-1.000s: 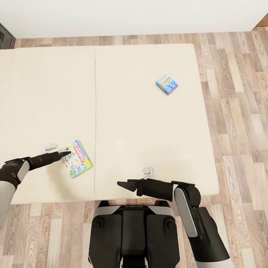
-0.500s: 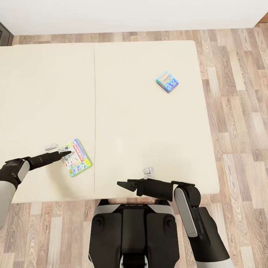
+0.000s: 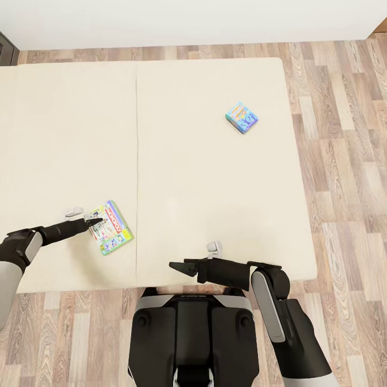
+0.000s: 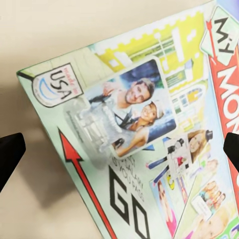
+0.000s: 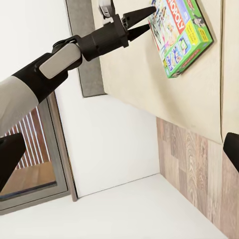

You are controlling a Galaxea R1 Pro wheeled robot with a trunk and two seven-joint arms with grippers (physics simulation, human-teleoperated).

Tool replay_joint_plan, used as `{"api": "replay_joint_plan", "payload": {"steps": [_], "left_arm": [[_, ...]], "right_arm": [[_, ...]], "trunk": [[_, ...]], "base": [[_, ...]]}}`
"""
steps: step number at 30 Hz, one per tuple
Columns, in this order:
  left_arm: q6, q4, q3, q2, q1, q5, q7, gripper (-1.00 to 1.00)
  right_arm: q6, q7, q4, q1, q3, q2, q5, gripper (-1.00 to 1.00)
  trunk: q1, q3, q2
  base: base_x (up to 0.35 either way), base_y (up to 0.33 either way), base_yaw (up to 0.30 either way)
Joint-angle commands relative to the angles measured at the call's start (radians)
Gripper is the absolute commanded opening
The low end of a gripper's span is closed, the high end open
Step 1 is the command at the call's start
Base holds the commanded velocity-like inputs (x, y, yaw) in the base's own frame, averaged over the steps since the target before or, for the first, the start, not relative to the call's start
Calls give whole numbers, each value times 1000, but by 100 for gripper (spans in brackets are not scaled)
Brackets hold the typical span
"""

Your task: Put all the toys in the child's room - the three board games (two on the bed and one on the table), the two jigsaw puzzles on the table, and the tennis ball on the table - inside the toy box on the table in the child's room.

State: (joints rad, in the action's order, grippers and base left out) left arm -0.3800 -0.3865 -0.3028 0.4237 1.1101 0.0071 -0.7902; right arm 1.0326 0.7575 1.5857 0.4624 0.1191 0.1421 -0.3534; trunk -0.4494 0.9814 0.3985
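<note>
Nearest, right gripper (image 3: 179, 267) hangs over the bed's (image 3: 215, 177) near edge at about 6 o'clock, fingers parted, nothing between them; its tips point toward 9 o'clock. Left gripper (image 3: 95, 220) at 8 o'clock, jaws spread wide, tips right over the far-left part of the white-and-green board game (image 3: 111, 228); whether they touch it, cannot tell. Left wrist view: fingertips (image 4: 10, 152) stand wide apart on either side of the printed lid (image 4: 144, 144), not closed on it. That box lies flat, skewed, just left of the mattress seam and close to the near edge. Small blue board game (image 3: 241, 119) toward 1 o'clock, well apart from the first, nearer the right edge, bare mattress all round it. Wood-plank floor (image 3: 344, 177) open along the right side and beyond the far edge; white wall (image 3: 188, 21) at 12 o'clock.
</note>
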Motion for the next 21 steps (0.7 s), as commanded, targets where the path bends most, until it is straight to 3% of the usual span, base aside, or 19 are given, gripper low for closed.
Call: {"api": "replay_joint_plan", "payload": {"steps": [1, 16, 21], "left_arm": [[-10, 0, -6, 0, 1, 1, -4, 100], [-10, 0, -6, 0, 1, 1, -4, 100], [-10, 0, -6, 0, 1, 1, -4, 100]], "right_arm": [[4, 5, 0, 0, -1, 1, 4, 100], [4, 5, 0, 0, -1, 1, 4, 100], [4, 5, 0, 0, -1, 1, 4, 100]], "trunk": [[-1, 1, 2], [-1, 1, 2], [-1, 1, 2]], "base": [[0, 0, 0], [0, -1, 0], [0, -144, 0]]}}
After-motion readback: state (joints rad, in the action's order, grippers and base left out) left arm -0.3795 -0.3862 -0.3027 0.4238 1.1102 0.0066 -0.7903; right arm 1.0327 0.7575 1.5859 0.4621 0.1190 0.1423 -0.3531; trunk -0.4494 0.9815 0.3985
